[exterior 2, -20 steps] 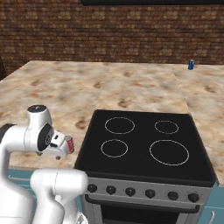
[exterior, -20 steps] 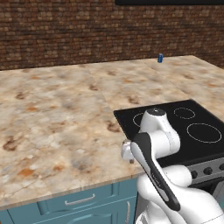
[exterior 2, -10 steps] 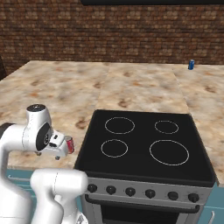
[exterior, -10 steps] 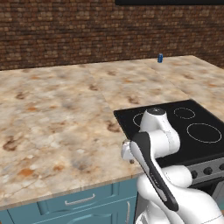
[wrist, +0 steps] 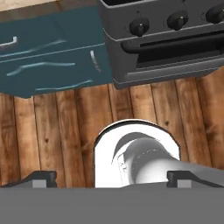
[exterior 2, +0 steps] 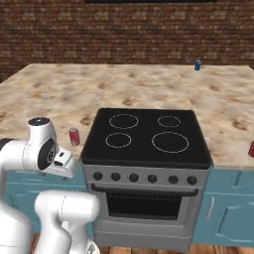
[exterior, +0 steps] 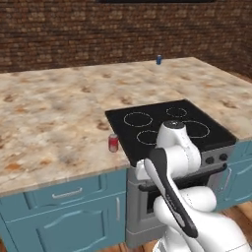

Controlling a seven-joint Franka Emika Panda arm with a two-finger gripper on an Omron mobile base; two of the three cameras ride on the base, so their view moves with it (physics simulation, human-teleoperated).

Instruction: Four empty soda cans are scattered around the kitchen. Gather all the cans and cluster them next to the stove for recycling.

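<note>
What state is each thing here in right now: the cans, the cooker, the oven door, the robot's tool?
Red can: upright on the counter, beside the stove.
Blue can: upright, far counter edge.
Stove: bare, nothing on it.
Oven door: closed.
Tool: open, holding nothing, pointing at the floor.

Upright red can [exterior: 113,143] beside stove [exterior: 167,129]

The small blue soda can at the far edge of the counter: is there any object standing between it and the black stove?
Nothing visible does. Only bare beige marbled counter lies between the small blue soda can and the flat black glass stove.
</note>
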